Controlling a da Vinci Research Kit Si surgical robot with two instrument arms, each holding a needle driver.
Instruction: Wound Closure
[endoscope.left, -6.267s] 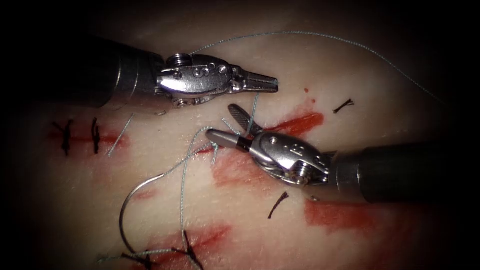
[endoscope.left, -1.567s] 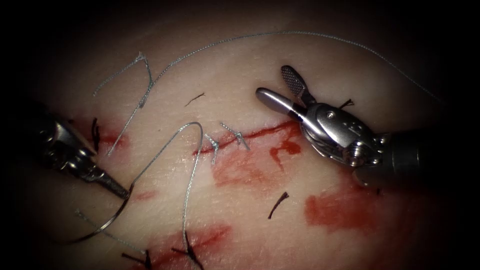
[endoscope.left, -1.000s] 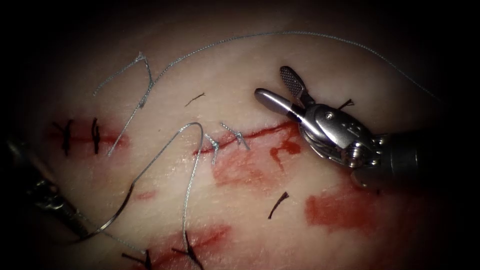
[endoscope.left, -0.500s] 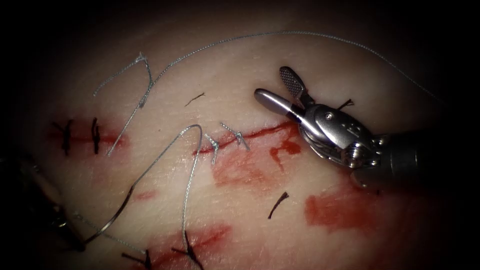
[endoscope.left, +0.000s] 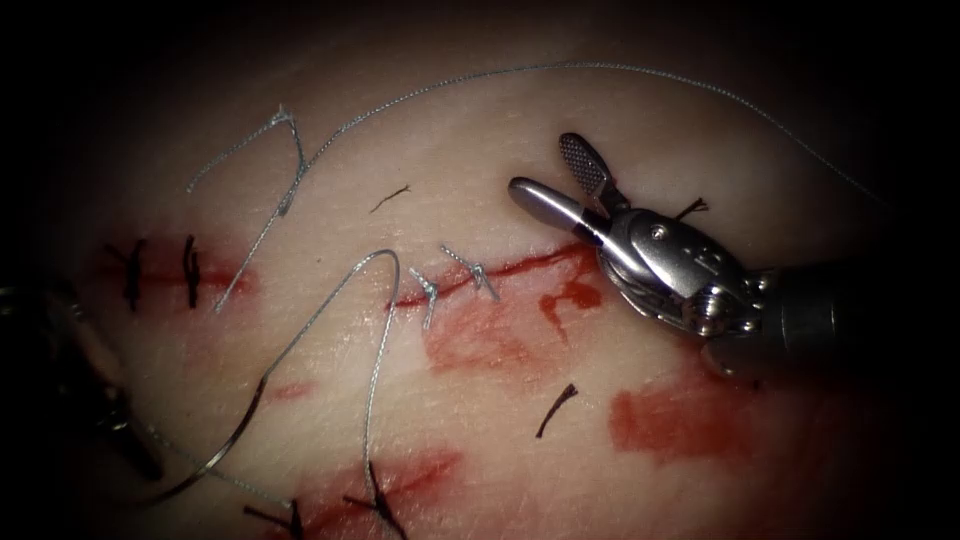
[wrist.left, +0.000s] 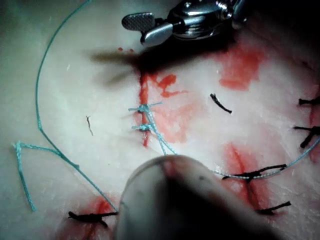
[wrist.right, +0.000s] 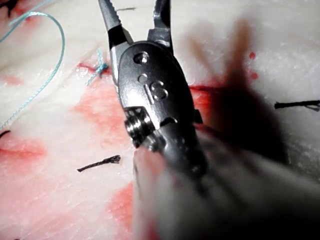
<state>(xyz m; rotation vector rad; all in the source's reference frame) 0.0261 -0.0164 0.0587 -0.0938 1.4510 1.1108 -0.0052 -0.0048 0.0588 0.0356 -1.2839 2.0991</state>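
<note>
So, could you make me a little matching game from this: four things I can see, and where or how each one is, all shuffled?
Things:
1. right gripper
2. needle
3. pale thread knots
4. pair of dark stitches

States:
A. tied across the cut
B. open, holding nothing, by the cut's right end
C. curved, out of the tissue, lower left of the cut
D. short and black, far left of the cut

Pairs: 1-B, 2-C, 3-A, 4-D.

Right tool hovers, jaws apart; left tool sits low.
</note>
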